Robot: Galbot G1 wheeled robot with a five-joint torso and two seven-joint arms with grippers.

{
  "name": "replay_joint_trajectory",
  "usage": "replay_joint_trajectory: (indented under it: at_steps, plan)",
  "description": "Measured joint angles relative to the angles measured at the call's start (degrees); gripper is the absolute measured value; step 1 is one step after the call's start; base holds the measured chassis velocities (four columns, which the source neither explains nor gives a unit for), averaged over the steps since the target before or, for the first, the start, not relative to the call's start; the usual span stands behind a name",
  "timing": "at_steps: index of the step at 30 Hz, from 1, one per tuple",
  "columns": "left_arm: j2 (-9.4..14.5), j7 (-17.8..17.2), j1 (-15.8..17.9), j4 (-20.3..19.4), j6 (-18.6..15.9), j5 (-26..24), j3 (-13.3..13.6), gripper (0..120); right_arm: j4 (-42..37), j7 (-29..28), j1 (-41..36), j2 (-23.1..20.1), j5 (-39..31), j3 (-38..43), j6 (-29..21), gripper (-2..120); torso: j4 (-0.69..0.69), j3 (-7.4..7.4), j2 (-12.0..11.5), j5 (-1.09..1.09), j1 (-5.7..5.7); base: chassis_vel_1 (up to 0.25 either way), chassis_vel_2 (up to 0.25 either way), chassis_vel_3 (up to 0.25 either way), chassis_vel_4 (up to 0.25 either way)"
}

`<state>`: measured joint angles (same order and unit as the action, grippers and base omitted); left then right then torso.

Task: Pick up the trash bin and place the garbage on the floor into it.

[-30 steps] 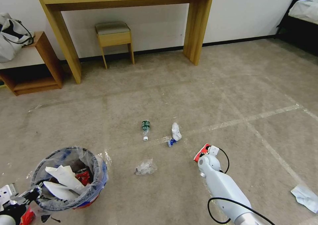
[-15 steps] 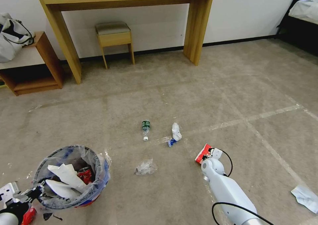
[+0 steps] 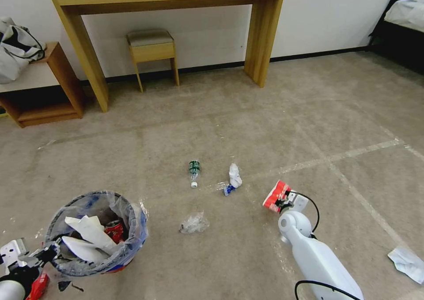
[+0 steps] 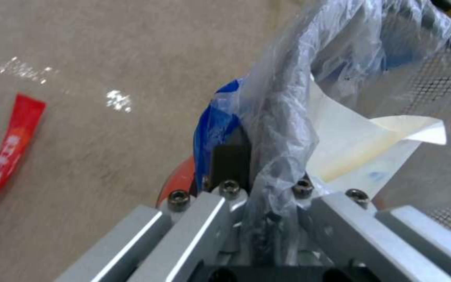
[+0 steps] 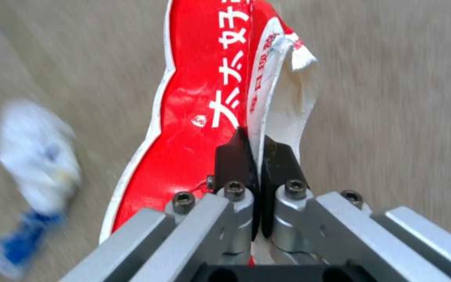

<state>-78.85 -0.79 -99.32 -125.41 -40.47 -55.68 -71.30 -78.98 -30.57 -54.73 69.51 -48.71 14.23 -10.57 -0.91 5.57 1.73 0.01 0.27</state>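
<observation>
Right tool (image 5: 254,156) is up off the carpet now: a second ago the red wrapper (image 3: 275,196) sat lower in the frame against the floor (image 3: 247,256), now it hangs lifted at lower right of centre, so that pick looks made and the carry to the bin is what's left. Wrist view shows the black fingers (image 5: 231,158) clenched nearly together on the wrapper's folded edge, gripping it. Bottom left, the left tool (image 4: 261,172) is clamped on the trash bin (image 3: 95,234), one finger outside, the plastic liner (image 4: 283,117) bunched between. Bin's hardly shifted, with white paper and a red can inside. Further out on the floor: clear plastic (image 3: 193,223), then the small bottle (image 3: 194,172) and crumpled paper (image 3: 234,176) mid-frame, more paper (image 3: 408,262) at right edge
</observation>
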Motion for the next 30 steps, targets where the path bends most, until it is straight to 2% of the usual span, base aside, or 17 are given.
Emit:
replay_joint_trajectory:
  at_steps: [4, 7, 9, 12, 20, 22, 23, 25, 30]
  plan:
    - [3.2, -0.5, 1.8, 0.7, -0.6, -1.7, 0.6, 1, -3.3, 3.6, -0.4, -3.9, 1.0, -0.2, 3.5, 0, -0.02, 0.0, 0.0, 0.0, 0.0, 0.0, 0.0, 0.0, 0.0]
    - [4.1, -0.6, 2.1, 1.1, -0.7, -2.1, 1.0, 1, -4.2, 5.1, -0.5, -5.1, 1.6, -0.2, 4.2, 0, -0.02, 0.0, 0.0, -0.01, 0.0, 0.0, 0.0, 0.0, 0.0]
    - [6.2, -0.8, 2.9, 2.4, -1.1, -2.7, 2.3, 1, -6.3, 8.1, -0.8, -7.7, 3.2, -0.1, 5.8, 0, -0.01, 0.0, 0.0, -0.01, 0.0, 0.0, 0.0, 0.0, 0.0]
    - [7.2, -0.9, 3.7, 3.1, -1.4, -3.3, 3.5, 1, -7.8, 10.2, -0.8, -9.1, 3.4, -0.1, 7.6, 0, -0.01, 0.0, 0.0, -0.01, 0.0, 0.0, 0.0, 0.0, 0.0]
    - [8.2, -1.5, 6.1, 3.4, -1.7, -6.2, 6.4, 1, -11.2, 12.7, -1.2, -10.5, 2.8, 0.2, 9.8, 0, -0.01, 0.0, 0.0, -0.01, 0.0, 0.0, 0.0, 0.0, 0.0]
    - [9.7, -1.8, 7.7, 4.2, -1.7, -7.4, 8.0, 1, -12.5, 13.8, -1.5, -10.9, 2.1, 0.3, 10.6, 0, -0.01, 0.0, 0.0, 0.0, 0.0, 0.0, 0.0, 0.0, 0.0]
    - [9.7, -1.8, 7.7, 4.2, -1.7, -7.4, 8.0, 1, -12.5, 13.8, -1.5, -10.9, 2.1, 0.3, 10.6, 0, -0.01, 0.0, 0.0, 0.0, 0.0, 0.0, 0.0, 0.0, 0.0]
    - [11.9, -2.4, 9.3, 5.6, -1.7, -8.7, 9.4, 1, -14.0, 15.3, -1.6, -11.5, 1.4, 0.2, 11.7, 0, -0.01, 0.0, 0.0, -0.01, 0.0, 0.0, 0.0, 0.0, 0.0]
    - [14.1, -2.9, 10.0, 6.8, -1.7, -10.2, 10.6, 1, -16.0, 16.6, -1.5, -11.8, 0.8, -0.1, 13.4, 0, 0.0, 0.0, 0.0, -0.01, 0.0, 0.0, 0.0, 0.0, 0.0]
